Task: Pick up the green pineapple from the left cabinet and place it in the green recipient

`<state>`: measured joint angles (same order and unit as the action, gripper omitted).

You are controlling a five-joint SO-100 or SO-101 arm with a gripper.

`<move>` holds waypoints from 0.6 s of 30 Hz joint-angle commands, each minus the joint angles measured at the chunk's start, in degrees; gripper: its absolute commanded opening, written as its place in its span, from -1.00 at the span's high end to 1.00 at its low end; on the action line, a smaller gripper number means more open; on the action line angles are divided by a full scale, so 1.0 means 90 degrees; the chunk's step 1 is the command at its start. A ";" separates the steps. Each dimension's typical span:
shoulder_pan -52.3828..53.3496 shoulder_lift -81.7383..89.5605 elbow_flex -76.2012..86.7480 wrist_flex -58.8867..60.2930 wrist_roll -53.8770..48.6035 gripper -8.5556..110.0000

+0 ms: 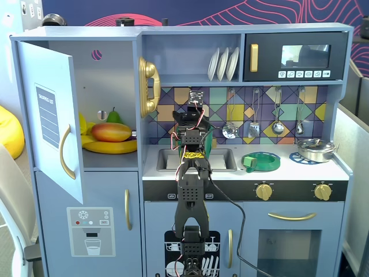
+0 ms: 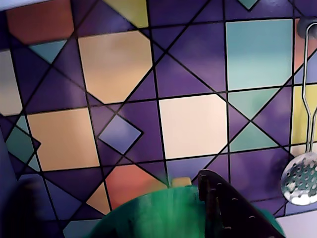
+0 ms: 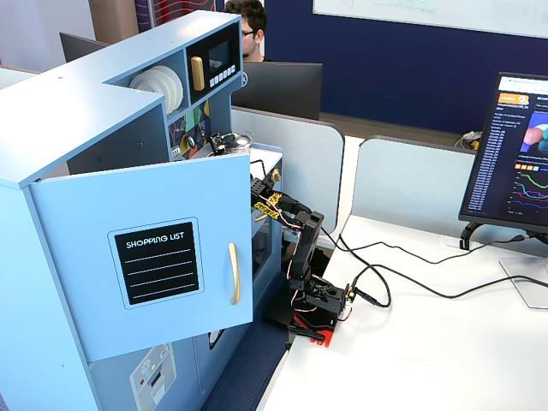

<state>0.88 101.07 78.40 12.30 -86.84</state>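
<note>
The left cabinet (image 1: 115, 69) stands with its shopping-list door (image 1: 55, 115) swung open; the door also shows in another fixed view (image 3: 145, 257). No green pineapple shows on its shelf or anywhere else. My gripper (image 1: 184, 118) is raised over the sink, facing the tiled back wall. In the wrist view one dark finger (image 2: 223, 203) shows at the bottom right. Behind it a large, blurred, rounded green shape (image 2: 163, 213) fills the bottom edge, possibly the green recipient. I cannot tell whether anything is held. The arm hides the sink area in the front fixed view.
A mango (image 1: 111, 132), bananas (image 1: 109, 148) and a green pear (image 1: 113, 116) lie in the cabinet. A flat green dish (image 1: 260, 161) and a silver pot (image 1: 315, 150) sit on the counter. A skimmer (image 2: 301, 181) and other utensils hang on the wall. A gold phone (image 1: 149, 86) hangs left of the arm.
</note>
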 commanded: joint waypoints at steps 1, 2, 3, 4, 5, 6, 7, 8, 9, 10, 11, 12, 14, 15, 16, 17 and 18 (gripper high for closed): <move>0.0010 0.0039 -0.0400 -0.0146 0.0166 -0.04; 0.0020 0.0039 -0.0400 -0.0088 0.0068 -0.04; 0.0020 0.0039 -0.0391 -0.0088 0.0039 -0.05; 0.0020 0.0068 -0.0352 -0.0088 0.0000 -0.05; 0.0029 0.0146 -0.0254 -0.0098 -0.0029 -0.05; 0.0029 0.0293 -0.0088 -0.0137 -0.0049 -0.05; 0.0029 0.0518 0.0176 -0.0137 -0.0098 -0.04; 0.0010 0.0850 0.0547 -0.0166 -0.0117 -0.04; 0.0000 0.1250 0.0977 -0.0195 -0.0146 -0.04; -0.0010 0.1680 0.1465 -0.0205 -0.0176 -0.03; -0.0010 0.2178 0.1953 -0.0195 -0.0146 -0.04; -0.0039 0.2705 0.2480 -0.0107 -0.0127 -0.03; -0.0078 0.3779 0.3516 0.0264 -0.0156 -0.02; -0.0107 0.4346 0.4023 0.0508 -0.0205 -0.01; -0.0117 0.4893 0.4521 0.0771 -0.0225 0.00; -0.0127 0.5400 0.4932 0.1123 -0.0225 0.00; -0.0127 0.5869 0.5303 0.1436 -0.0215 0.01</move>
<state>0.62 135.62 114.43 17.23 -88.07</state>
